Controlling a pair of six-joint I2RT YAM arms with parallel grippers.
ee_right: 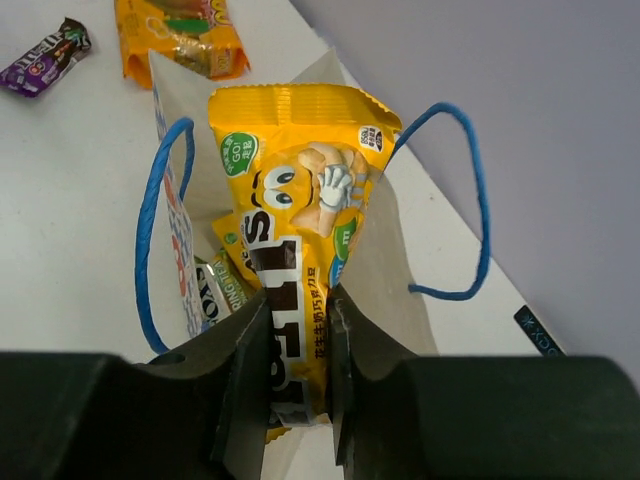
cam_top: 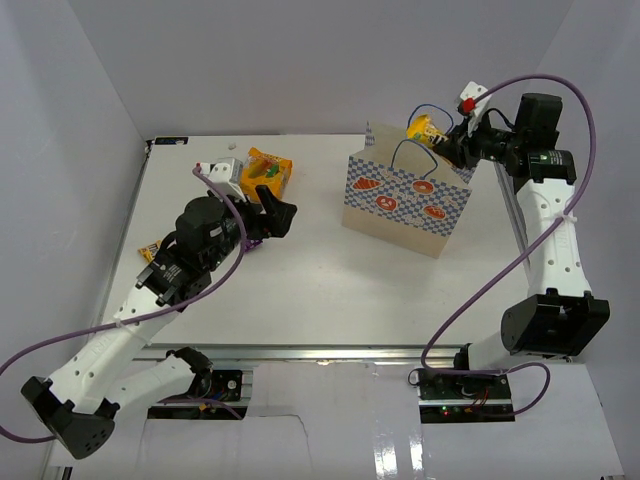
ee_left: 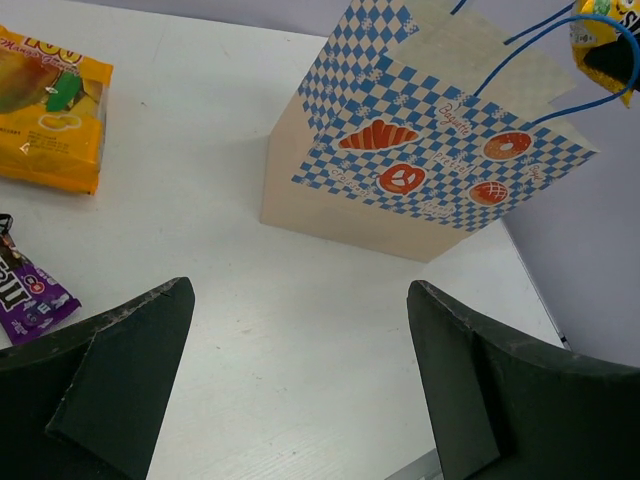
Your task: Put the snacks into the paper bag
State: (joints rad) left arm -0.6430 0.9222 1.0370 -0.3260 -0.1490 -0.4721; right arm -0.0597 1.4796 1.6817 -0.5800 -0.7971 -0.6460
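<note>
Paper bag stands upper right in the overhead frame. Our right fingers, clamped on the small yellow candy packet, hold it at the mouth. We should lower it well inside before releasing. Our left fingers gape empty.

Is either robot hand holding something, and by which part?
Fingers of the right gripper pinch the yellow candy packet by one end, over the paper bag. The left gripper holds nothing.
</note>
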